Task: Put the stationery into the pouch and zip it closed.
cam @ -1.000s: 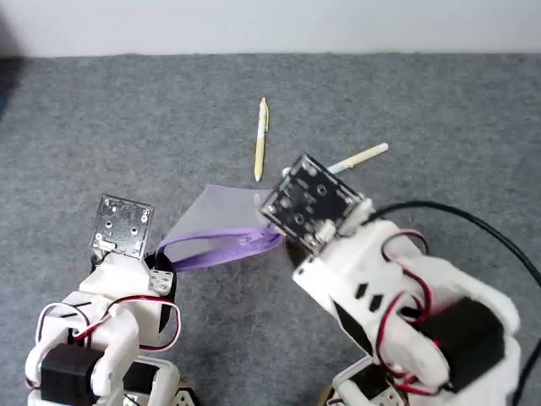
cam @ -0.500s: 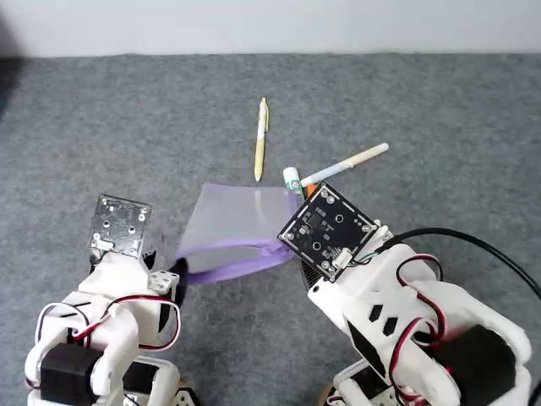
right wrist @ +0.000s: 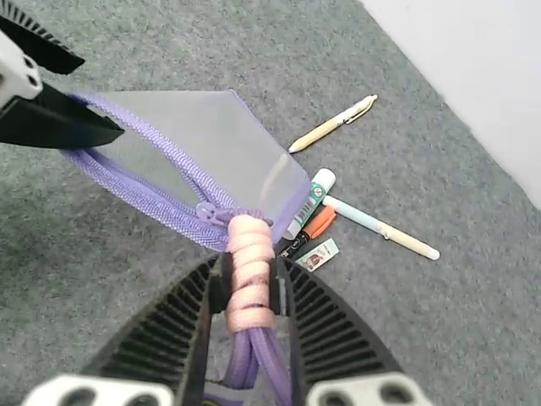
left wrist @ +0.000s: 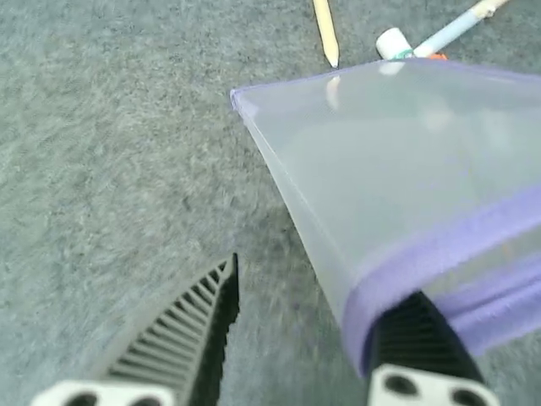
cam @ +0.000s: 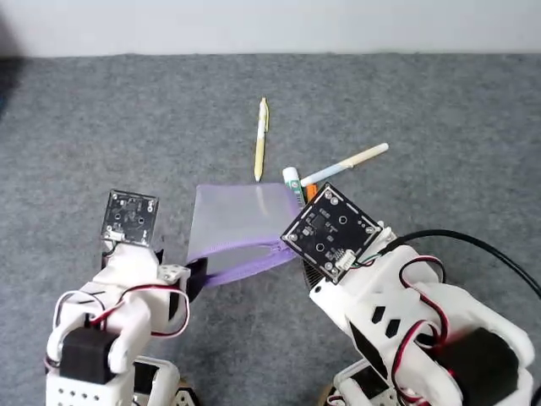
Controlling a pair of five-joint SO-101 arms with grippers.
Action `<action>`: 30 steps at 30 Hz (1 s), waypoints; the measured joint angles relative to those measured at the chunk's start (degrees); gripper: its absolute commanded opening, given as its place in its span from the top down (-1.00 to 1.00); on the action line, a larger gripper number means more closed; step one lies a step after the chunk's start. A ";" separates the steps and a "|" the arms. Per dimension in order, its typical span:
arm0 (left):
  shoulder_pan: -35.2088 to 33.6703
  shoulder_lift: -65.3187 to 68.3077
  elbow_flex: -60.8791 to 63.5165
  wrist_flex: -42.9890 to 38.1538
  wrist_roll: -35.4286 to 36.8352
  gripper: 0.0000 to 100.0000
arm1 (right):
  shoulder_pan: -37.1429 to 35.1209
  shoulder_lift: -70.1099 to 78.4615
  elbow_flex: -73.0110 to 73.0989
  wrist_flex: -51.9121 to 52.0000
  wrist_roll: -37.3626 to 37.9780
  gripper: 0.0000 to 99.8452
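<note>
Pouch (cam: 241, 220), clear plastic with a purple zip band, sits between the two arms, zip edge held up off the grey table and turned toward them. The right gripper (right wrist: 249, 271) has its fingers clamped on the pink zipper pull (right wrist: 248, 241) at one end of the zip. The left gripper (left wrist: 317, 288) is spread wide at the other end (one finger touches the purple band, the other stands apart over bare table). Beyond the pouch's far edge lies a yellow pen (cam: 260, 139), and to its right a pastel pen (cam: 355, 159), a white-capped marker (cam: 292, 182) and an orange marker (cam: 309, 193), all outside it.
</note>
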 measured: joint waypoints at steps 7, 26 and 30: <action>0.00 0.35 0.70 -6.59 -0.26 0.97 | 0.00 -0.09 0.00 0.00 0.09 0.98; 0.00 0.53 -8.88 5.36 -4.40 0.98 | 0.88 0.00 15.91 -17.23 0.09 0.98; 0.00 0.53 -8.88 5.89 -4.75 0.98 | 5.63 -0.09 17.41 -17.32 0.09 0.98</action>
